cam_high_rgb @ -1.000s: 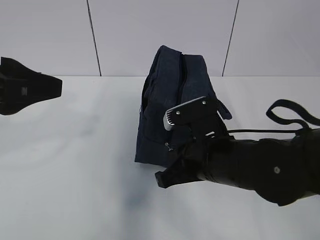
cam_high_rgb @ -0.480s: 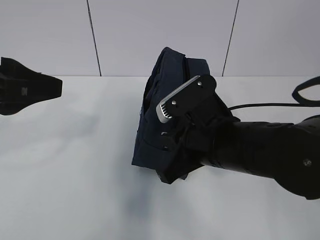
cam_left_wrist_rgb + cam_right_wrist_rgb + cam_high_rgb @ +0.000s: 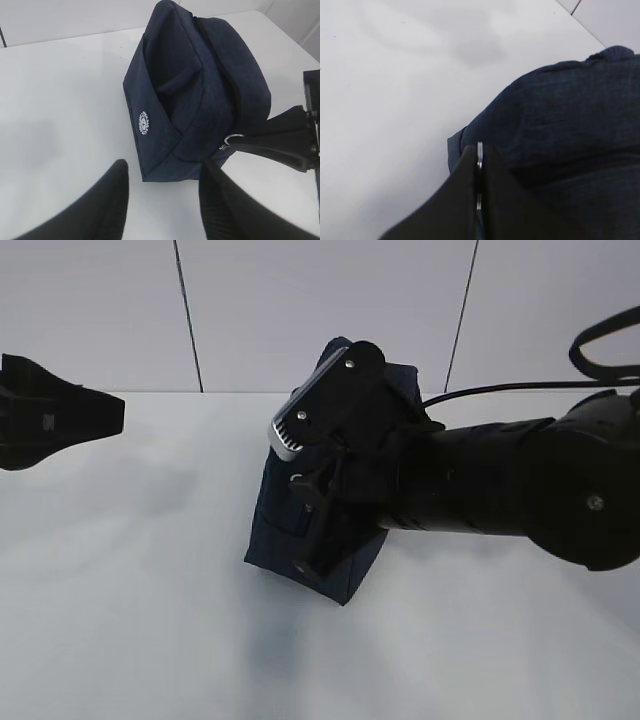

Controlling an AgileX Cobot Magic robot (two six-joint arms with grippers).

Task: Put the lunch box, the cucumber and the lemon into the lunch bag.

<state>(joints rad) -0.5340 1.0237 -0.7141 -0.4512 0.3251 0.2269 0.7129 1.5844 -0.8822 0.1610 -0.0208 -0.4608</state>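
meanwhile the right pincer (image 3: 479, 170) pinches the lunch bag's (image 3: 200, 90) ring pull (image 3: 231, 138); left pincer (image 3: 162, 200) hangs open nearby.

Slanted front exterior view, left wrist near, right wrist closest; all sharing the lunch bag (image 3: 290, 540).

Lunch bag (image 3: 275, 530): on the table (image 3: 130, 590), near its middle, tilted, its near corner resting on the surface.
My right gripper (image 3: 479, 175): at the bag's near end, jaws pressed together on the zipper's ring pull (image 3: 231, 138).
My right arm (image 3: 500, 485): reaching in from the right, in front of the bag and covering much of it.
My left gripper (image 3: 162, 200): left of the bag, well apart from it, above bare table, jaws parted around nothing.
Wall (image 3: 320, 300): behind the table's far edge.
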